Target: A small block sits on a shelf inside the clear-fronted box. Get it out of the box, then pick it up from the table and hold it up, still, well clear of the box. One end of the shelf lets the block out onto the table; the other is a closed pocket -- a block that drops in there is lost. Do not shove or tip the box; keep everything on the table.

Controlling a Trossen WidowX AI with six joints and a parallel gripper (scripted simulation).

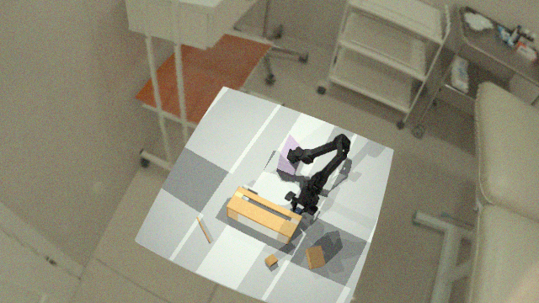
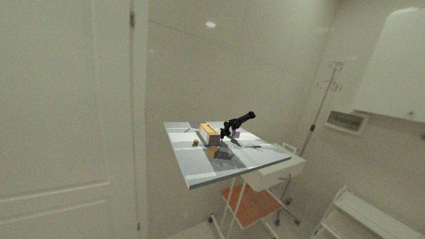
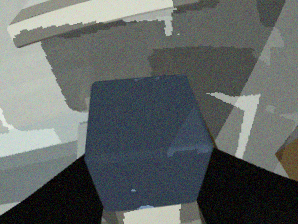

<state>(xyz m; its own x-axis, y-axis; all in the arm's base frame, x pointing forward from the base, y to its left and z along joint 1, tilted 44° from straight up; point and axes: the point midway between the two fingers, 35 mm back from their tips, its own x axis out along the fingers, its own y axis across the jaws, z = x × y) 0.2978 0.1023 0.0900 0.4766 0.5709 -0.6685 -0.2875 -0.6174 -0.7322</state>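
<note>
A blue block fills the middle of the wrist view, with a black finger against each side. My gripper is shut on it. In the top view, a bit of blue shows at the fingertips, just beside the right end of the box. The long orange-topped box with its clear front stands upright on the table. The gripper is outside the box, close to that end. Whether the block touches the table is hard to tell. The shelf inside is not clearly visible.
A larger orange-brown block and a small one lie on the table. A thin stick lies beyond the box's other end. A purple block is near the arm's base.
</note>
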